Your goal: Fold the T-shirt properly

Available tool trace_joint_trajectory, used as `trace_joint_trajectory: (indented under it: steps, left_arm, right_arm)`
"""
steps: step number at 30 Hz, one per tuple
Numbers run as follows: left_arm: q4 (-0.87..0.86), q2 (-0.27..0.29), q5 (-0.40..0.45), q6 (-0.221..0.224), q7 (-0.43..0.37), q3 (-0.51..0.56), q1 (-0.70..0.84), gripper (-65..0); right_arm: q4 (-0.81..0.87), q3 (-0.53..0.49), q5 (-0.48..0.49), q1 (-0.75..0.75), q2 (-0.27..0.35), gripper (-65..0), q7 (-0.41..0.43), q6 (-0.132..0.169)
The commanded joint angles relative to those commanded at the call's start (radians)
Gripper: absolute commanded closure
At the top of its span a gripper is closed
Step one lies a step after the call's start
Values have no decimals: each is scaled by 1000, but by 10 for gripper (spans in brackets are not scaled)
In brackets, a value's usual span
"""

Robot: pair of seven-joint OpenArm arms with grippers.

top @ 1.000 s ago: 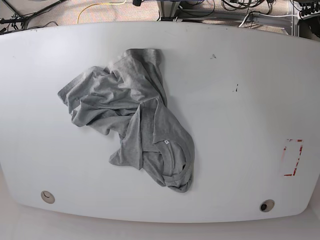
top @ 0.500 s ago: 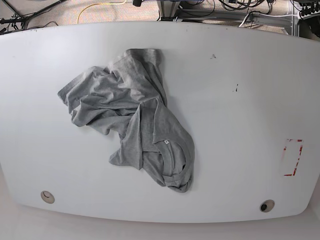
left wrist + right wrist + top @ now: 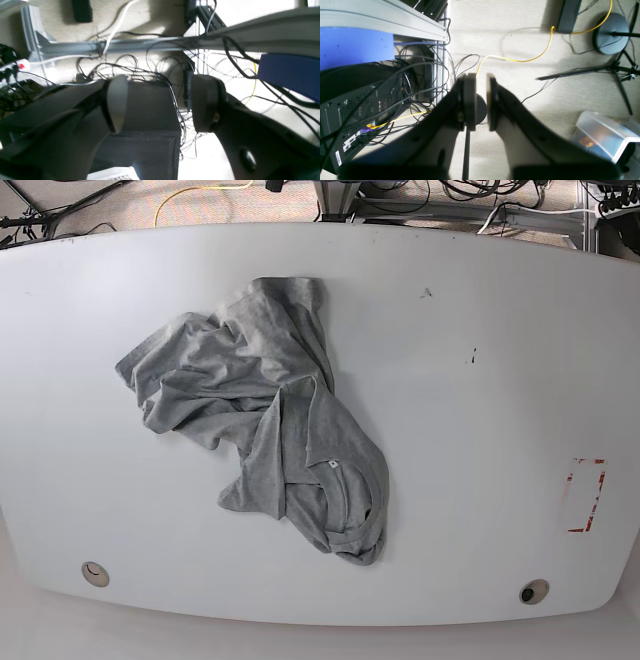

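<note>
End effectors point floorward, empty: left (image 3: 160, 105) wide open, right (image 3: 481, 102) slightly parted.

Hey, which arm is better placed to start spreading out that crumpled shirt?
Probably the right: the T-shirt lies mostly on the base view's left, that arm's side, though neither gripper shows there.

White table (image 3: 480, 430), crumpled grey T-shirt (image 3: 285, 400) on it
</note>
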Motion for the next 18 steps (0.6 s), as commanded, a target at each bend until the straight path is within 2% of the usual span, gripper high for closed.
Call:
trace_joint_trajectory:
  steps: [11,13,18]
  left_arm:
    - [203,0,-12,-34,-16,-85,127,-374]
    - [269,-3,-41,-38,-29,-119,173,-375]
    - [325,-12,-76,-41,-42,-122,211,-373]
  right_arm:
    - [215,-3,116,-136,-12,-56,0,6]
    - [282,0,182,-182,-8,-58,-4,5]
    - [331,-4,218,-216,-8,-58,-7,6]
